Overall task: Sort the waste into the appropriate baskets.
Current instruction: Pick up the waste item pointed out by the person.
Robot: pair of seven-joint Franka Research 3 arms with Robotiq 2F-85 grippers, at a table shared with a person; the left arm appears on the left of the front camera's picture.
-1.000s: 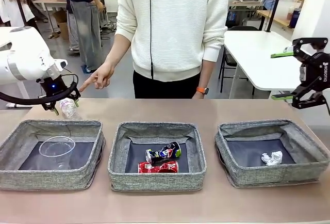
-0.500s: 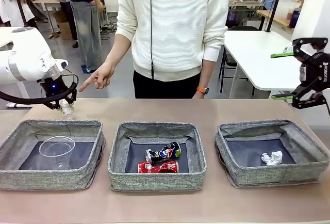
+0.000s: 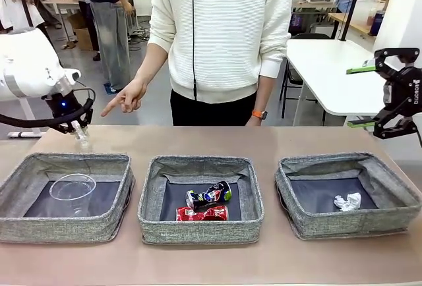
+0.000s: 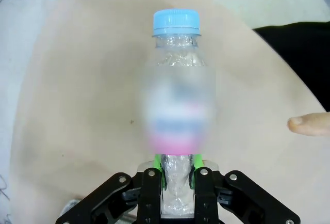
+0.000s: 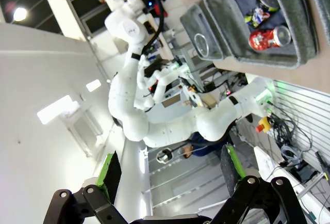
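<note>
Tan table (image 4: 77, 105), clear plastic bottle (image 4: 177, 105) pinched in left claw (image 4: 178, 175), cap pointing outward

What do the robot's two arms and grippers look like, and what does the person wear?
Both arms are white; the left gripper and right gripper are black with green pads. A black cable loops by the left wrist, beside a blue light. The person wears a white ribbed sweater and an orange wristband.

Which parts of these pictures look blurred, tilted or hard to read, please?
Left wrist view: the clear plastic bottle has a smeared label band, though its blue cap is crisp and the left claw pinches its base. Right wrist view: rolled sideways, the baskets tilted. Front view: even indoor light, and the bottle is small and faint.
</note>
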